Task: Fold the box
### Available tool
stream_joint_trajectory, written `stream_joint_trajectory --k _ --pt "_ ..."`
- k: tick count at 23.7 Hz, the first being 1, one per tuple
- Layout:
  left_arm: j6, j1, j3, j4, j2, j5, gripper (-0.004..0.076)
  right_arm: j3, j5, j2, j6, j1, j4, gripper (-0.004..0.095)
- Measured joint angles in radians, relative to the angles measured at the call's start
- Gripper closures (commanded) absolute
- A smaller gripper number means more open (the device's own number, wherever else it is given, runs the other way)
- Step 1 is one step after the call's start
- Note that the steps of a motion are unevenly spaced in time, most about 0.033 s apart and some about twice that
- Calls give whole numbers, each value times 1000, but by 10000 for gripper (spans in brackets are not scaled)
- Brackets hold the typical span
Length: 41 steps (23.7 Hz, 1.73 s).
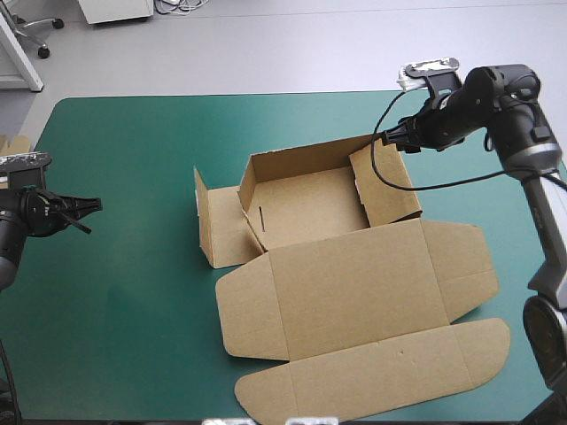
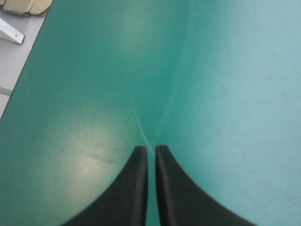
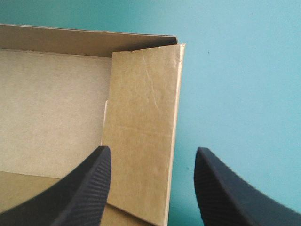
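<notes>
So the box (image 1: 337,266) is sitting about mid-table on the teal-green cover (image 1: 133,310), and it's looking half built. The far wall and the right wall (image 1: 385,190) are standing up, the left flap (image 1: 217,226) is splaying outward beside the tray, and the lid (image 1: 354,292) is lying flat toward the near edge. The right gripper (image 1: 396,137) is hovering over the far right corner with its fingers partly open. In its own wrist view they're straddling the top of that right wall (image 3: 141,132), one finger over the inside of the box and the other over bare cover, not touching anything as far as one can tell. The left gripper (image 1: 93,205) is hanging out near the table's left edge, well apart from the box, fingers pressed together on nothing. Best guess is the robot is working on the side walls. The next move is probably pinching or pressing that right wall so it tucks in properly, then getting the left flap raised too. No print, logo or label is showing on the board, just plain brown. There's some spare board (image 1: 13,142) peeking in at the left edge.
</notes>
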State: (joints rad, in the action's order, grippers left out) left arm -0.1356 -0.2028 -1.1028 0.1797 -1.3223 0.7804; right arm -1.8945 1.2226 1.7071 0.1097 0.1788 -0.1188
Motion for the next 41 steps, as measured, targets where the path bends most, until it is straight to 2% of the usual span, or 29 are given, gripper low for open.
stream_joint_trajectory --k 6,11,14,17,23,27,31,38,41 --pt "0 0 0 -4 0 0 687 -4 24 -103 5 9 14 400" --pt "0 0 0 -7 0 1 687 69 -14 -194 -26 58 103 400" --pt "0 0 0 -8 0 4 687 272 -100 -314 -85 94 159 400" --pt "0 0 0 -16 0 5 687 415 -162 -364 -97 98 160 381" --pt "0 0 0 -37 -1 5 687 453 -278 -234 -35 99 131 194" --pt "0 0 0 -40 -1 5 687 440 -331 -117 -36 99 134 194" --pt "3 0 0 -41 -1 5 687 353 -327 0 -36 99 147 194" --pt "18 0 0 -41 -1 5 687 188 -247 172 -79 99 226 195" --pt "22 0 0 -41 -1 6 687 128 -181 249 -82 99 227 265"
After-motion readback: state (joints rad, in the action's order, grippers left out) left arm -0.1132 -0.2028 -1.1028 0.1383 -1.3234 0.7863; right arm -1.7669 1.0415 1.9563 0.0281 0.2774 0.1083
